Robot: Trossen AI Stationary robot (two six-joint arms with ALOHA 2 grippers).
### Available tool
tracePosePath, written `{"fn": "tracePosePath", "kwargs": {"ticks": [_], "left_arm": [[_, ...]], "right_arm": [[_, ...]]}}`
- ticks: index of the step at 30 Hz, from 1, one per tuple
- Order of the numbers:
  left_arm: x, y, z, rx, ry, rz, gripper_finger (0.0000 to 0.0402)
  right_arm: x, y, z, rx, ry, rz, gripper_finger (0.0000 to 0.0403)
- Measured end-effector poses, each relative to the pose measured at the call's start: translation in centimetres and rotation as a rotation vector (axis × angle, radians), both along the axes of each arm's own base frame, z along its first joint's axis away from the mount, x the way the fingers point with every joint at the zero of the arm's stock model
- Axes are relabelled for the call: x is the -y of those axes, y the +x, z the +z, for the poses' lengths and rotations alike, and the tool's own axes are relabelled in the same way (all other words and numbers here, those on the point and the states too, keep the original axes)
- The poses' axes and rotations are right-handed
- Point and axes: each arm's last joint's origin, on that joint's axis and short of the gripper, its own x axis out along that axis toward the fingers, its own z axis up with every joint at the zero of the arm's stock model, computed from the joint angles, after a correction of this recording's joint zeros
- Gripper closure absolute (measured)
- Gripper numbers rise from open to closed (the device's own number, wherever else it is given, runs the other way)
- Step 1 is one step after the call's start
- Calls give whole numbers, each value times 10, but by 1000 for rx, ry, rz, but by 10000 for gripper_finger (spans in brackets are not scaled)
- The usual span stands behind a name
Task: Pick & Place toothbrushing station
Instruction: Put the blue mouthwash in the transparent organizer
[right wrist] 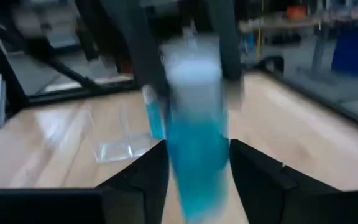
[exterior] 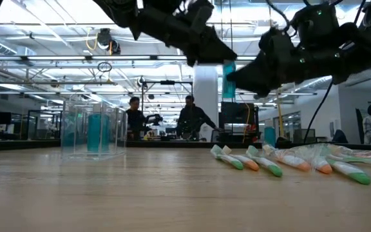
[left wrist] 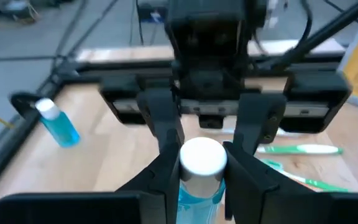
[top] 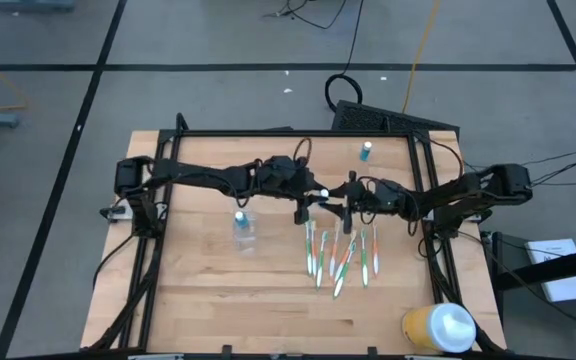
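A small blue tube with a white cap is held upright in the air between my two grippers, above the table's middle; it also shows in the low view. My left gripper is shut on it and my right gripper is letting go of it. A clear cup stands left of them with another blue tube upright inside. A third blue tube stands on the table near the far edge. Several green, orange and white toothbrushes lie in a loose bunch below the grippers. My left gripper pinches the tube just below its white cap between its two fingers, which come from the table's left side and slant a little down. The tube stands upright, clear of the table. My right gripper is letting go of the tube's blue body, lower down, between its two fingers, which come about level from the table's right side and lie across the tube.
A big yellow container with a white lid stands at the near right corner. A black frame runs along the table's far and side edges. People stand in the room beyond the table.
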Motion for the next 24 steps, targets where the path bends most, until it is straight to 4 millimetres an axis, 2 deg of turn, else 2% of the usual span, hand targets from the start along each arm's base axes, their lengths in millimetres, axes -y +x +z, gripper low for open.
{"fn": "tracePosePath", "kwargs": {"ticks": [3,6,9,12,15,18,21,24], "left_arm": [[-1,-7,15,51,29,27,302],[-1,-12,21,53,32,38,302],[1,-16,27,57,20,29,302],[5,-23,34,39,1,21,302],[14,-33,37,36,-33,29,302],[28,-52,36,105,-22,41,302],[41,-84,33,163,-12,91,302],[55,-120,23,169,-35,155,302]], "right_arm": [[-1,-4,-3,-41,115,9,204],[-2,-6,4,-24,142,8,167],[-2,-8,2,-47,139,0,136],[-2,-9,8,-15,132,5,117],[-2,-12,5,-69,144,0,113],[-3,-14,6,-81,138,0,116],[-3,-15,7,-77,137,0,118],[-2,-14,10,-54,140,-1,118]]}}
